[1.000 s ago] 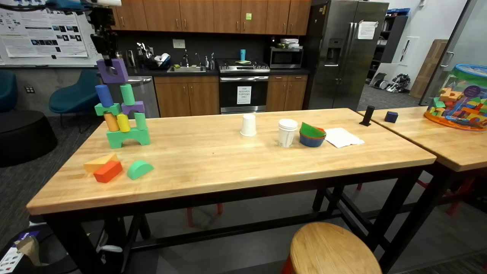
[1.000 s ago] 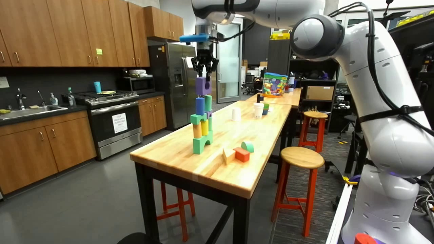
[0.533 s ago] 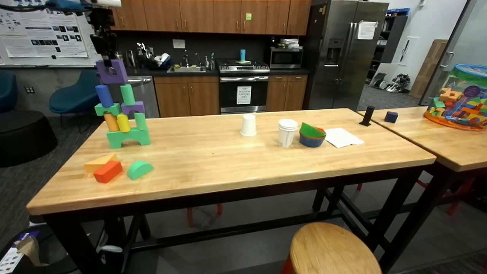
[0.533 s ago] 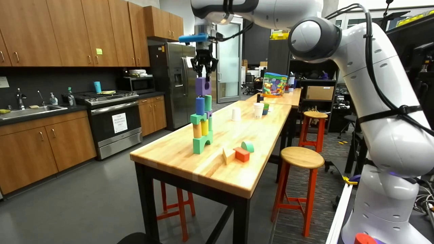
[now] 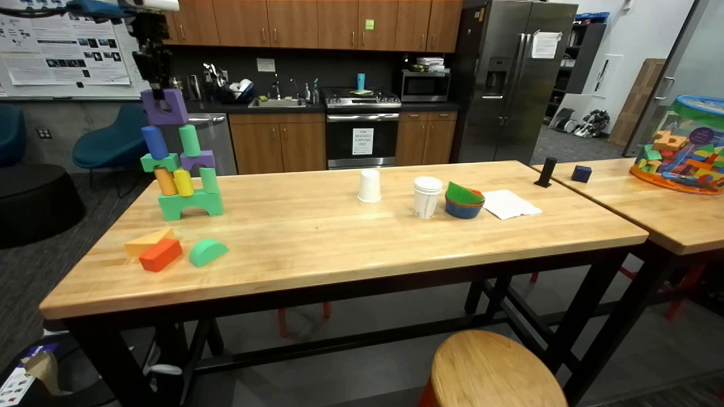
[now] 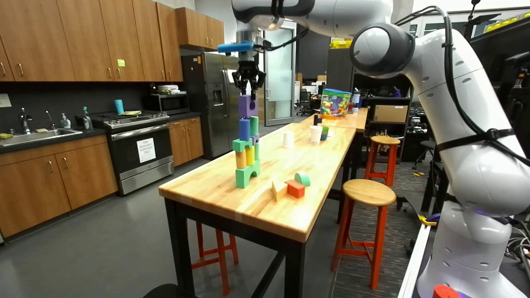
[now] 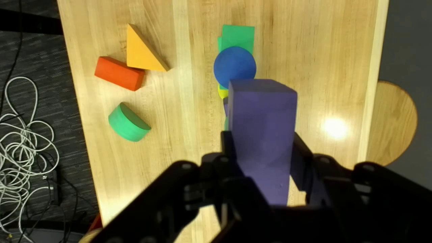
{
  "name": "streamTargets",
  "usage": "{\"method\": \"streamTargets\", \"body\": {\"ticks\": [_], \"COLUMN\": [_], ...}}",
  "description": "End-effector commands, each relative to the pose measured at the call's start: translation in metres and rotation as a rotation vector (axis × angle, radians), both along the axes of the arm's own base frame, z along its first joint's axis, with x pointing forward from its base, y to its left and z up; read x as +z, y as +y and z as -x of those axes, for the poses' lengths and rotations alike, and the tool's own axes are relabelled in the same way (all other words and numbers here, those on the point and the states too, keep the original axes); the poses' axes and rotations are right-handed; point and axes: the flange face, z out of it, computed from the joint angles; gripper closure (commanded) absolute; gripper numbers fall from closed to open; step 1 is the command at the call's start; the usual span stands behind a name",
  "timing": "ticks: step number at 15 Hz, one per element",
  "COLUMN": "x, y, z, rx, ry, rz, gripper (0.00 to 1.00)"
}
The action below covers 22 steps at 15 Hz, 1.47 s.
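Note:
My gripper (image 7: 262, 141) is shut on a purple block (image 7: 263, 118) with a round cut-out. In both exterior views, the gripper (image 6: 249, 89) holds the block (image 5: 164, 107) just above the top of a block tower. The tower's top has an upright blue cylinder (image 5: 155, 142) and an upright green cylinder (image 5: 190, 141). Below are a small green arch (image 5: 160, 162), a small purple arch (image 5: 198, 160), orange (image 5: 166, 181) and yellow (image 5: 183, 182) cylinders, and a big green arch (image 5: 192, 203). Whether the purple block touches the cylinders is hard to tell. In the wrist view, it partly hides the tower.
Near the tower lie an orange triangle (image 7: 143, 52), a red block (image 7: 118, 73) and a green half-round (image 7: 128, 124). Farther along the table (image 5: 294, 243) stand white cups (image 5: 369, 186), bowls (image 5: 464, 204) and white paper (image 5: 509, 204). Stools (image 6: 368, 192) stand alongside.
The gripper and the purple block have shifted very slightly left and slightly down in both exterior views. The tower and the loose blocks have not moved.

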Motion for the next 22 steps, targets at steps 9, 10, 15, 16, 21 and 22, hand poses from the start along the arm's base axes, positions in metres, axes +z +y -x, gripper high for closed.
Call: {"method": "streamTargets", "body": {"ticks": [9,10,15,16,21,22], "x": [0.0068,0.0065,0.0056,0.0057,0.0041,0.0040], "y": [0.0121,0.0120,0.0075,0.0066,0.0059,0.0056], "z": [0.0037,0.0037,0.0046,0.0048,0.0049,0.0052], "rx": [0.023,0.022,0.017,0.017,0.026,0.028], "ry": [0.015,0.016,0.022,0.023,0.028,0.030], "rz": [0.001,0.002,-0.001,-0.002,-0.012,-0.013], "gripper": [0.85,0.85,0.85,0.85,0.85,0.85]}}
